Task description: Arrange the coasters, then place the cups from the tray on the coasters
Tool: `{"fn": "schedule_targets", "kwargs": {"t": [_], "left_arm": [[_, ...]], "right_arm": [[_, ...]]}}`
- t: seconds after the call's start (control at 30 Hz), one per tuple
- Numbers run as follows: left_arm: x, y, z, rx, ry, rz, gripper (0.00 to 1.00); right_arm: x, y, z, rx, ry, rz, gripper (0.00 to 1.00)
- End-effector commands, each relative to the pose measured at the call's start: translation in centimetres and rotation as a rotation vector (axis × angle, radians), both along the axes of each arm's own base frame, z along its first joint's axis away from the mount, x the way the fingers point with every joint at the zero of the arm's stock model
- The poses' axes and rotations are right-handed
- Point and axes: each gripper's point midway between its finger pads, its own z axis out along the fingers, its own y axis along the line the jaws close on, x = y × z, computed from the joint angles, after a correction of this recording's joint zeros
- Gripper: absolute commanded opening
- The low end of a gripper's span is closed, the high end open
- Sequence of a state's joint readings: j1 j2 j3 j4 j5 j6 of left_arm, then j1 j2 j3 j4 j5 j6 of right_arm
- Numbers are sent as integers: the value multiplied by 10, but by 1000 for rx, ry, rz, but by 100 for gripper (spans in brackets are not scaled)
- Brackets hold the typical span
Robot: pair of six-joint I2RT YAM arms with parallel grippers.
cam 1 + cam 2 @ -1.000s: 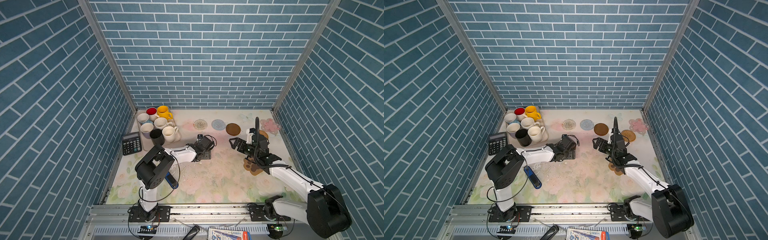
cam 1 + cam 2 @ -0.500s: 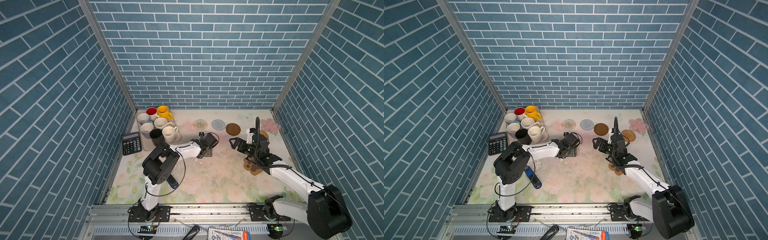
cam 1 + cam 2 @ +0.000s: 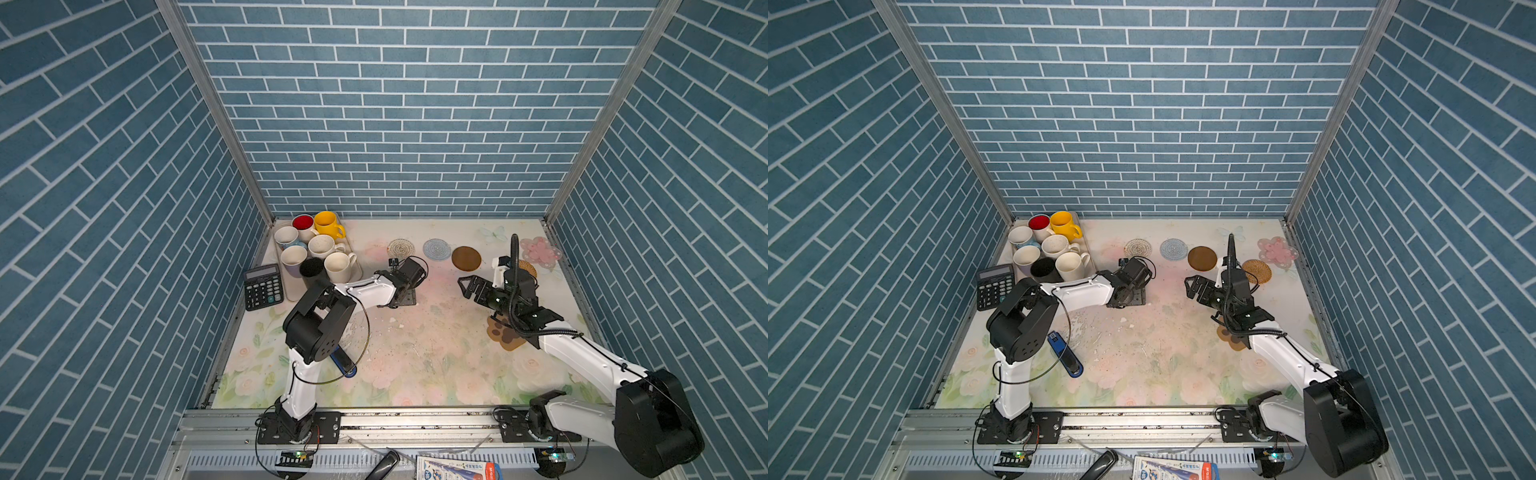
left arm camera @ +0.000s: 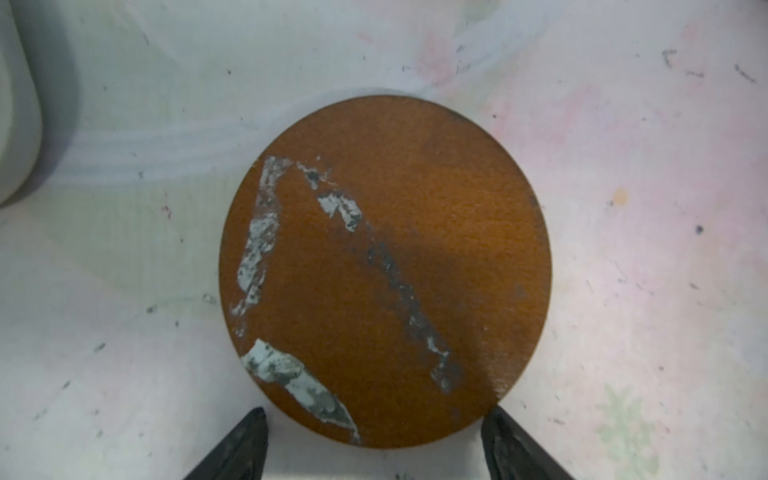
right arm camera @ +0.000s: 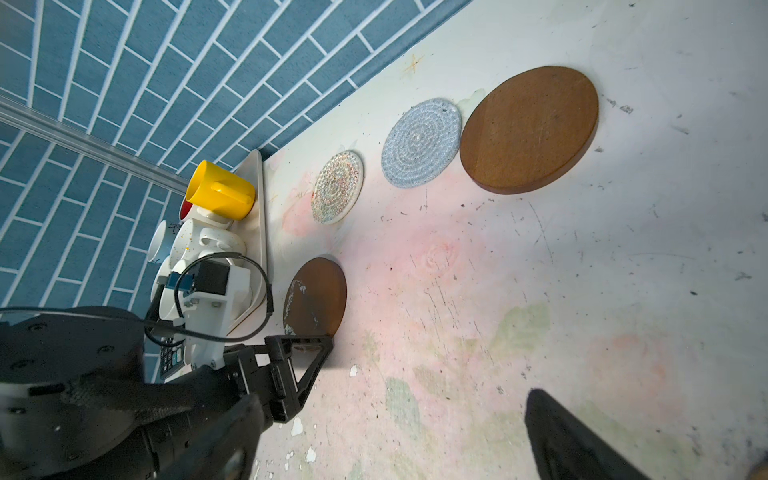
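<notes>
A: Coasters?
B: Spread over the table (image 3: pixel 415 365). In both top views, in a row across the middle of the frame, left to right: white mat (image 3: pixel 400 248), blue mat (image 3: pixel 436 249), brown disc (image 3: pixel 466 258). Further right, rattan mat (image 3: pixel 1256 271), partly behind the right arm, then pink flower (image 3: pixel 540 251) by the table's right edge. Lower, right of centre, paw (image 3: pixel 505 334), half under that arm.
A: Only 6. Number 7?
B: 2nd disc (image 4: pixel 386 270), brown with grey scuffs, flat on the table near the tray's (image 3: pixel 293 291) right side. Hidden under the left arm in both top views; plain in the wrist views.
A: Left gripper (image 4: pixel 376 419)?
B: Pointing down over the 2nd disc, spread wide, 1 tip either side of its rim. Cannot tell whether touching.
A: Right gripper (image 3: pixel 473 286)?
B: Wide apart too, holding nothing, raised above bare table right of centre, just below the brown disc in the frame.
A: Cups (image 3: pixel 320 245)?
B: All 7 upright in the tray, crowded together, left of centre near the back wall, yellow cup (image 3: pixel 326 222) at the back. Calculator (image 3: pixel 263 286) just left of the tray.
</notes>
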State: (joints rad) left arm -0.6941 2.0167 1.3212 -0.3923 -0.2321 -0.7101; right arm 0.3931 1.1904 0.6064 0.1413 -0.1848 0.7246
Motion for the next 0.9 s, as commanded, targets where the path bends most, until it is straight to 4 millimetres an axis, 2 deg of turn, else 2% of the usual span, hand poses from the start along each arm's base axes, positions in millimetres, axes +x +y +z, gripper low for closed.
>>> {"fn": "schedule_targets", "kwargs": {"t": [0.0, 0.5, 0.63, 0.87], "left_arm": [[-2, -1, -18, 1, 63, -34, 82], [13, -13, -20, -24, 76, -74, 82], [12, -12, -7, -32, 56, -84, 83], [4, -3, 39, -59, -20, -99, 91]], "right_arm": [[0, -1, -7, -24, 5, 13, 99], [3, -5, -12, -48, 17, 9, 99], [3, -7, -11, -55, 10, 6, 99], [2, -10, -9, -62, 17, -6, 99]]}}
